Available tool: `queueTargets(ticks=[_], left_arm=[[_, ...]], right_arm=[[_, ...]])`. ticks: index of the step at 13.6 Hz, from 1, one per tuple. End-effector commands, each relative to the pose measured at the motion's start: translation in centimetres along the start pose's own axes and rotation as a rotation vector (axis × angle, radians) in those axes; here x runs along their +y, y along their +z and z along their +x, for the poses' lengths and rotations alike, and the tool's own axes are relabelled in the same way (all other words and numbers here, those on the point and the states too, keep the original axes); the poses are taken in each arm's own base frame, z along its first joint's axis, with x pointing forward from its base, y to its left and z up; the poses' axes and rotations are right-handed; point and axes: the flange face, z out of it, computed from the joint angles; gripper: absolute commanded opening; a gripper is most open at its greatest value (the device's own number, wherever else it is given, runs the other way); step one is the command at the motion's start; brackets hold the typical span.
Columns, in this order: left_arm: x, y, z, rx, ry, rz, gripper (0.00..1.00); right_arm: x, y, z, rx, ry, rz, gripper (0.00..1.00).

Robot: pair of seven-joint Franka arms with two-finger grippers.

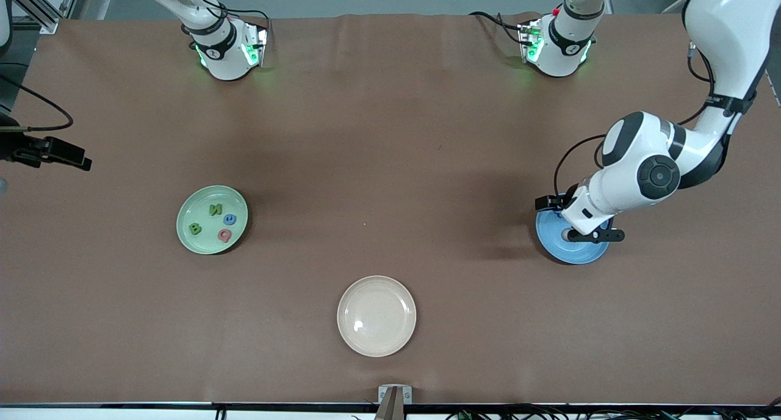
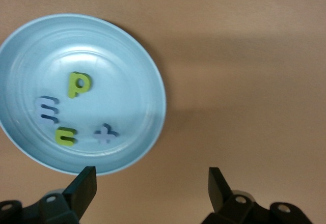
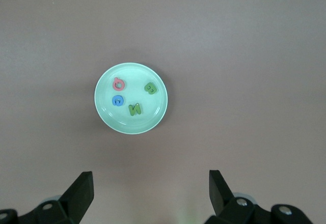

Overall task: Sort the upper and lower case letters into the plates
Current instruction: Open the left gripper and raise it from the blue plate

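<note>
- My left gripper hangs low over the blue plate, fingers spread wide with nothing between them.
- In that plate lie four letters: a green p, a blue one beside it, a green n and a bluish t.
- The pale green plate, well apart from the blue plate toward the right arm's end, holds four more: green B, green N, a blue letter and a red one.
- My right gripper waits high near the pale green plate, fingers wide and empty.
- The cream plate, nearer the front camera than the blue plate, is bare.
- I judge the sorting done; next calls for lifting my left arm clear of the blue plate.
</note>
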Motion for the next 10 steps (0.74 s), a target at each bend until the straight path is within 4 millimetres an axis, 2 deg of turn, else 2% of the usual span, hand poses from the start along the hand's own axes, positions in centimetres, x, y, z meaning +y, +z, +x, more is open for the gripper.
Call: queueTargets(ticks=[1, 3, 5, 6, 8, 10], left_arm=[[0.3, -2.2, -1.1, 0.014, 0.010, -0.008, 0.92], [-0.7, -3.6, -1.9, 0.025, 0.047, -0.044, 0.92], [-1.2, -5.3, -3.1, 0.052, 0.048, -0.030, 0.94], [-1.2, -6.2, -3.5, 0.068, 0.046, -0.020, 0.99], [-1.8, -9.6, -4.5, 0.108, 0.014, 0.009, 0.99], [-4.7, -13.9, -5.1, 0.139, -0.040, 0.022, 1.00]], right_arm=[[0.2, -0.4, -2.3, 0.011, -0.002, 0.002, 1.00], [0.1, 0.2, -2.9, 0.007, -0.005, 0.003, 1.00], [0.1, -0.3, -3.2, 0.022, -0.008, 0.001, 1.00], [0.0, -0.6, -3.4, 0.028, -0.011, -0.001, 1.00], [0.0, -1.0, -3.7, 0.037, -0.013, -0.005, 1.00], [-0.2, -1.2, -4.0, 0.039, -0.018, -0.025, 1.00]])
